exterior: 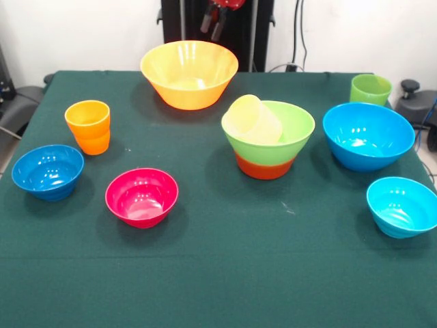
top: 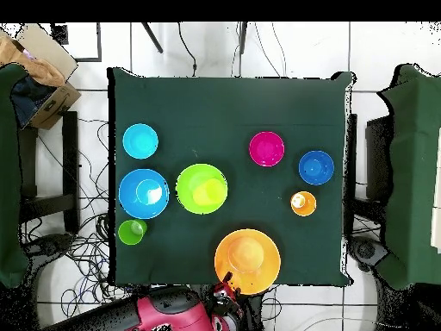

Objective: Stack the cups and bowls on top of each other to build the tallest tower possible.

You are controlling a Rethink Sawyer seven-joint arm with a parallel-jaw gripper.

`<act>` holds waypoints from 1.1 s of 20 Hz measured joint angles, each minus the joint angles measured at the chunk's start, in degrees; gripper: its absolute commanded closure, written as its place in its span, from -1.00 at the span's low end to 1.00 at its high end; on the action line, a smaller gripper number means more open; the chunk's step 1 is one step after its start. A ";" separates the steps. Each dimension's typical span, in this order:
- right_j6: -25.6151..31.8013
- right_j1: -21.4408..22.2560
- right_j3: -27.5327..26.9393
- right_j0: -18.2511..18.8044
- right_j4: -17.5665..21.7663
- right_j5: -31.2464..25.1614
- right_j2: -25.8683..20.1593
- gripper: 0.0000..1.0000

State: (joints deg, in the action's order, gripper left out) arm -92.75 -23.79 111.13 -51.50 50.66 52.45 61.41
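Observation:
The tower stands mid-table: the light green bowl (exterior: 295, 140) (top: 183, 177) sits nested in the orange-red bowl (exterior: 265, 167), with the pale yellow cup (exterior: 254, 119) (top: 208, 191) lying tilted inside it. The orange cup (exterior: 89, 126) (top: 302, 203) and the light green cup (exterior: 370, 89) (top: 132, 231) stand alone. The big yellow-orange bowl (exterior: 189, 72) (top: 247, 259) is nearest the robot. The magenta bowl (exterior: 142, 197), small dark blue bowl (exterior: 48, 171), big blue bowl (exterior: 367, 135) and small cyan bowl (exterior: 401, 205) sit apart. My gripper (exterior: 214, 22) (top: 226, 289) is drawn back behind the yellow-orange bowl, holding nothing.
A dark green cloth (exterior: 218, 273) covers the table. In the overhead view, green-draped tables flank the table, cables lie on the floor and a cardboard box (top: 39, 60) sits at the top left.

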 measured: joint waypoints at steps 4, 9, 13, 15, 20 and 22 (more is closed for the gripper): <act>-3.99 3.42 -1.04 4.17 11.78 2.05 -2.57 -1.00; -13.90 9.29 -1.61 14.57 25.72 6.81 -6.88 -1.00; -18.29 12.18 -1.62 17.17 28.88 7.07 -9.40 -1.00; -19.15 13.26 -1.60 17.18 29.57 7.07 -10.25 -1.00; -19.35 15.39 -1.59 16.56 30.44 7.05 -11.89 -1.00; -19.35 16.04 -1.58 16.11 30.36 7.01 -12.41 -1.00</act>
State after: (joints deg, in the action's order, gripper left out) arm -112.10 -7.75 109.55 -35.39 81.02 59.46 49.01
